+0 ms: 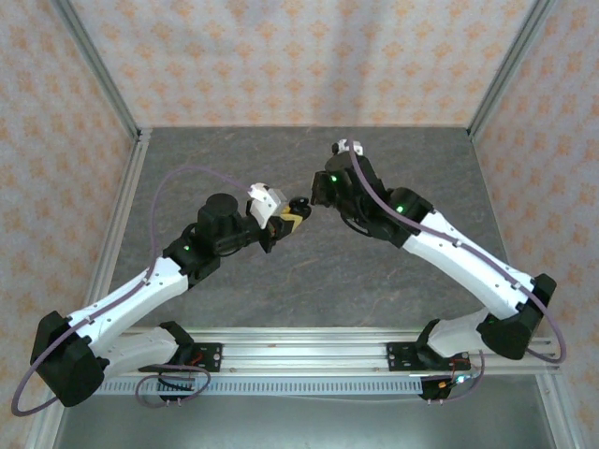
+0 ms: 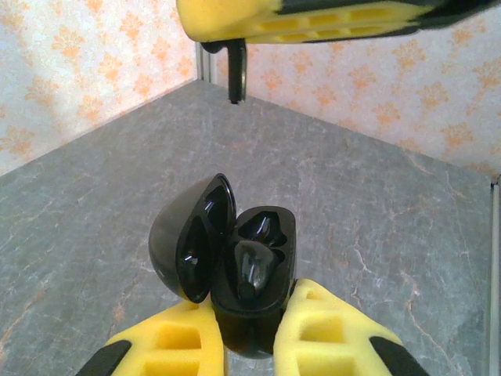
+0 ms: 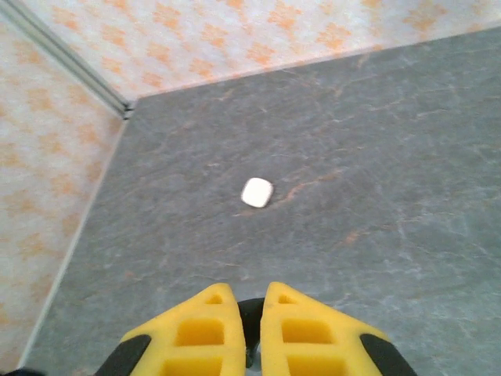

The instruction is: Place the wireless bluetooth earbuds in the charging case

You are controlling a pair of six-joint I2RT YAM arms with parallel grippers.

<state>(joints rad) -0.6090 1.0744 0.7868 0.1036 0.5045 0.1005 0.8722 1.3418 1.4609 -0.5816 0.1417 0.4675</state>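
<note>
Plainly, the left pincer [image 2: 252, 313] grips an open black case [image 2: 219, 258] with one earbud [image 2: 250, 270] seated inside; just above, the right pincer [image 3: 249, 301] is closed on a second earbud [image 2: 237, 74].

Right pincer [image 3: 249, 304] pinches a black earbud [image 3: 250, 323] between yellow fingers [image 3: 196, 337]; a small white case [image 3: 257, 192] lies well ahead on the grey desk [image 3: 376, 157]
</note>
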